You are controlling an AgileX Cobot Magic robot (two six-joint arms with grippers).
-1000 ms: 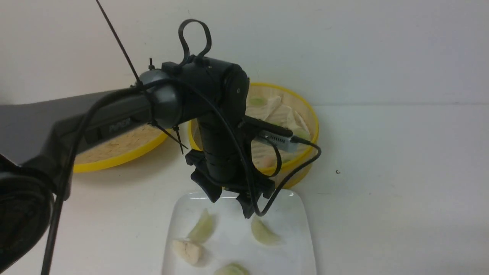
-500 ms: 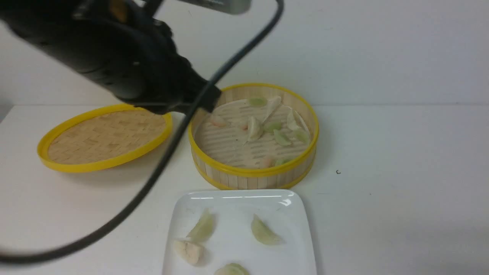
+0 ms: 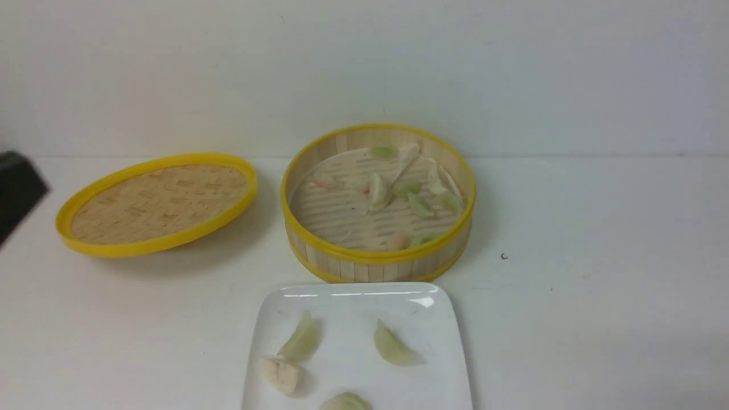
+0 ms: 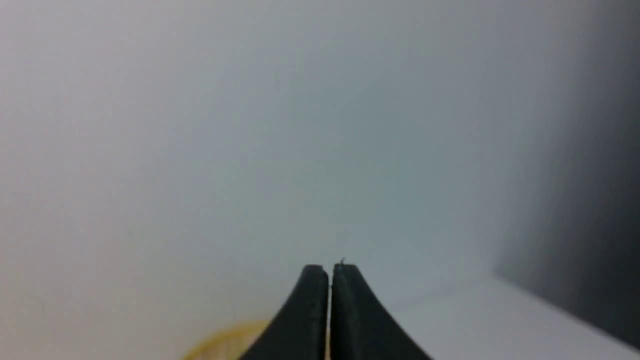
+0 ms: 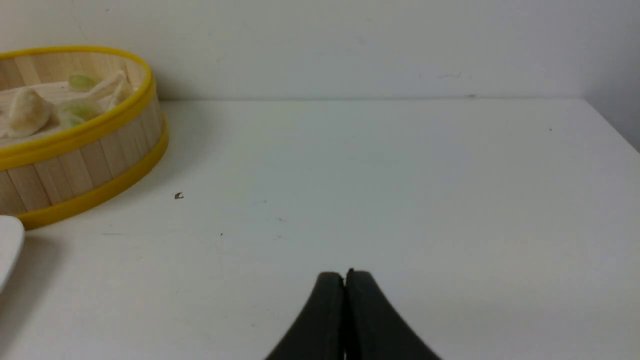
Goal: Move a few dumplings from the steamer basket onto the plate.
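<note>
Now pulled right back from over the plate [image 3: 441, 336] to the left edge of the front view, only a dark sliver of left arm [image 3: 17, 188] showing. Left gripper [image 4: 330, 272] pressed shut on nothing; right gripper [image 5: 345, 277] likewise, parked low over bare table [image 5: 400, 175], well right of the basket [image 3: 376, 259]. Four dumplings [image 3: 393, 347] lying apart on the plate, more left in the basket. Probably done, or pausing between picks.

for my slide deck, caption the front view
Four dumplings on the white plate, more in the open steamer basket, lid set beside it.
</note>
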